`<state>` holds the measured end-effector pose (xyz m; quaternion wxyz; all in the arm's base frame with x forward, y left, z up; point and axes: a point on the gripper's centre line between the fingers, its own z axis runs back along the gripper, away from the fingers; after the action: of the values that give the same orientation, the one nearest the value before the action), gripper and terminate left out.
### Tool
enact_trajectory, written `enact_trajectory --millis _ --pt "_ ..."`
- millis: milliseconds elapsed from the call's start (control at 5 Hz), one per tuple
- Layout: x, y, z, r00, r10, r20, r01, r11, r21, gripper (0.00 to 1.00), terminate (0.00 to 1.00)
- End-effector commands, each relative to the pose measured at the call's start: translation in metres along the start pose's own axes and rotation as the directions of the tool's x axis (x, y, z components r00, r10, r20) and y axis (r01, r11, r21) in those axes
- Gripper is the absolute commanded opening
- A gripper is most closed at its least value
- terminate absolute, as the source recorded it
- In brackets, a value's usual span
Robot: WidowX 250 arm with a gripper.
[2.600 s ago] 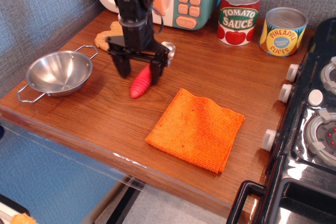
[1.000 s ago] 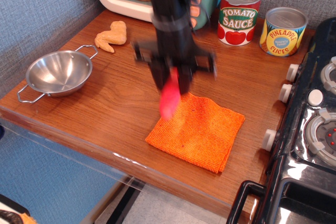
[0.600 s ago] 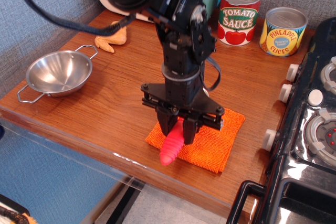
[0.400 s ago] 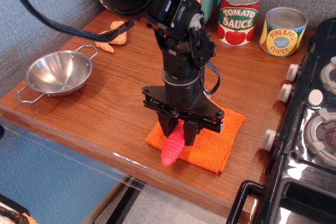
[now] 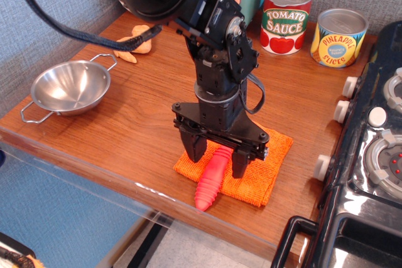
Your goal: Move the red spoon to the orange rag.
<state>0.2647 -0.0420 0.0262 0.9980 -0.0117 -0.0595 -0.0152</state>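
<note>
I see spoon (image 5: 212,177) lying on rag (image 5: 274,149), handle past its near edge, between gripper (image 5: 217,156) fingers. Bowl (image 5: 70,87) far left; two cans (image 5: 286,17) far right; stove (image 5: 377,155) right.

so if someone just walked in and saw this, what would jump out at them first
Probably the big black robot arm in the middle, its claw open low over the orange rag near the front edge of the wooden counter. The red spoon lies between the claw's fingers, its handle poking past the rag's front edge. After that, the bright tomato sauce can and pineapple can at the back right, and the steel bowl on the left.
</note>
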Motion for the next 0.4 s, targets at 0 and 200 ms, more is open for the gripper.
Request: enact_trajectory --millis 0,200 --pt "0.009 0.044 0.063 0.992 0.065 0.108 -0.068 0.997 0.027 1.0 0.0" --pt "0.016 0.058 0.057 0.995 0.085 0.059 -0.087 0.996 0.032 1.0 0.0"
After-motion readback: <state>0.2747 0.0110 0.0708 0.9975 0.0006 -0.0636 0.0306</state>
